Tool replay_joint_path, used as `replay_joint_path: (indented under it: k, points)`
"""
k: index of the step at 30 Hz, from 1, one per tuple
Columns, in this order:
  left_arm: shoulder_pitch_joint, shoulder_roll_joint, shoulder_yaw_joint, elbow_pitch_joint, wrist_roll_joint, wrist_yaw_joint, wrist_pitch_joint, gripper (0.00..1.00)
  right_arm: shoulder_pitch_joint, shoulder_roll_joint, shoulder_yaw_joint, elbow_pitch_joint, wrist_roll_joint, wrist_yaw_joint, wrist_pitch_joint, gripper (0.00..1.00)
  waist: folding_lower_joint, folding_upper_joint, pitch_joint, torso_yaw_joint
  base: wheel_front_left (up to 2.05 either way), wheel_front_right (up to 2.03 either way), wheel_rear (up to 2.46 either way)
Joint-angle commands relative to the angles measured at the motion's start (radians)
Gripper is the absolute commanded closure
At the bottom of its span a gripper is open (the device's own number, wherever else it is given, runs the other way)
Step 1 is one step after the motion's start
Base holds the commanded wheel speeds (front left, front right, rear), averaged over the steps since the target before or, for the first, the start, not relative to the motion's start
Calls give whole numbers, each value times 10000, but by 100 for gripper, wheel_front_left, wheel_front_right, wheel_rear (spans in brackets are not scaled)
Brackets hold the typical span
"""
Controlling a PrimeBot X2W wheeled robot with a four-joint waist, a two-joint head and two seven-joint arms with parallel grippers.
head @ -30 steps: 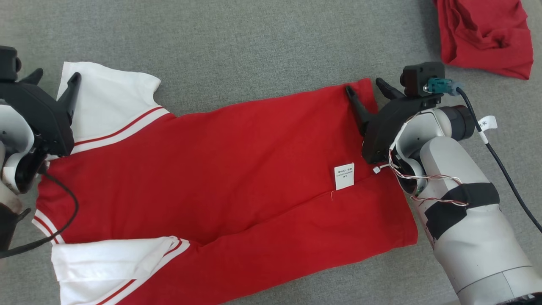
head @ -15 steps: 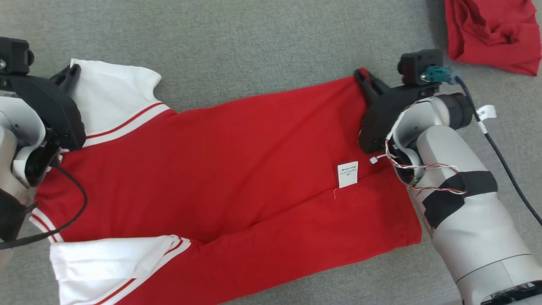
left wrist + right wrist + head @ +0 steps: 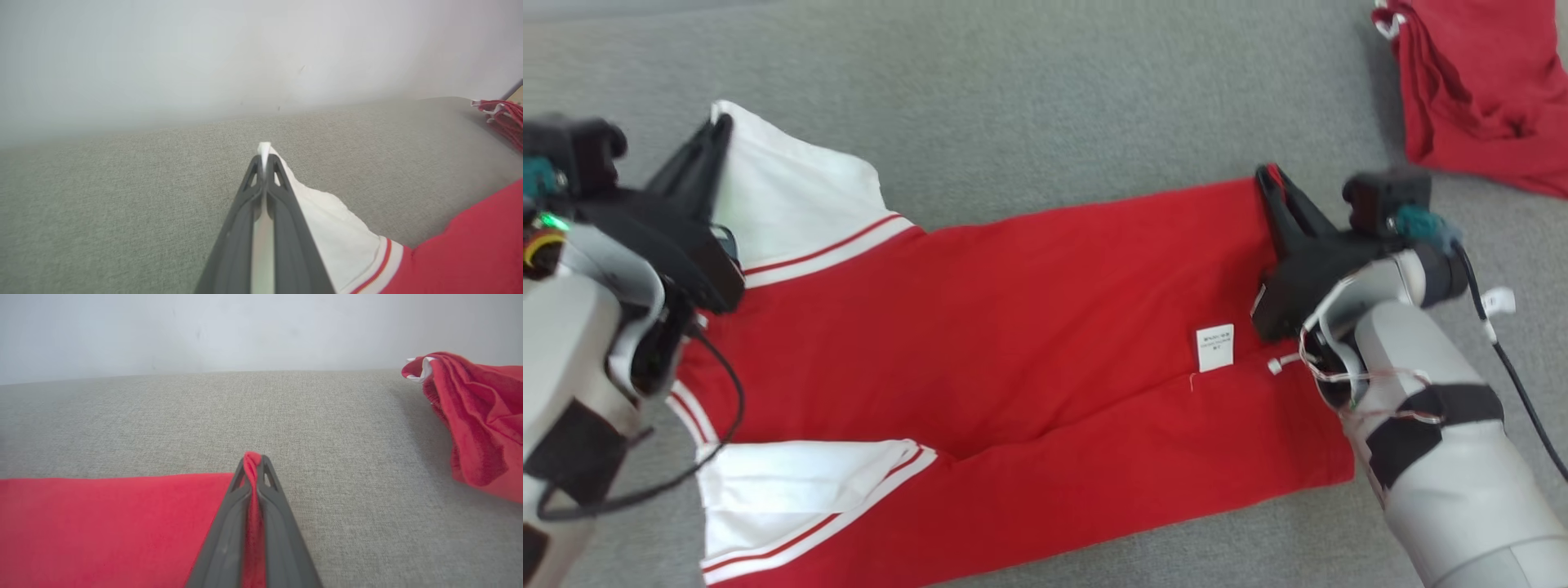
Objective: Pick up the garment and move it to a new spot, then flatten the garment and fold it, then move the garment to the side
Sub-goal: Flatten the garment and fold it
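Note:
The garment [image 3: 1013,327] is a red T-shirt with white sleeves striped red where they join the body, spread flat across the grey cloth surface, a white label near its hem. My left gripper [image 3: 719,131] is shut on the tip of the far white sleeve [image 3: 327,220]; white cloth pokes out between its fingertips [image 3: 264,157]. My right gripper [image 3: 1270,175] is shut on the far hem corner, with red cloth [image 3: 252,461] pinched between its fingers [image 3: 271,506]. The near white sleeve [image 3: 792,490] lies folded at the lower left.
A second red garment [image 3: 1478,90] lies crumpled at the far right corner, also in the right wrist view [image 3: 478,420]. The grey fabric surface [image 3: 1029,98] stretches bare beyond the shirt to a pale wall [image 3: 204,330].
Both grippers have closed from wide open onto the shirt's far edge: left on the sleeve tip, right on the hem corner. The head camera has shifted, moving the whole picture right and down.

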Motion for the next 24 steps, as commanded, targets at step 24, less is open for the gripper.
replay_joint_path:
  k: [24]
  points:
    - [5961,13,386,-5695,1018,2011,-1767,100,3928,-1064,-887,-1918,1268,-29,-1591,100,0,0,-1576,1628,0,0,0]
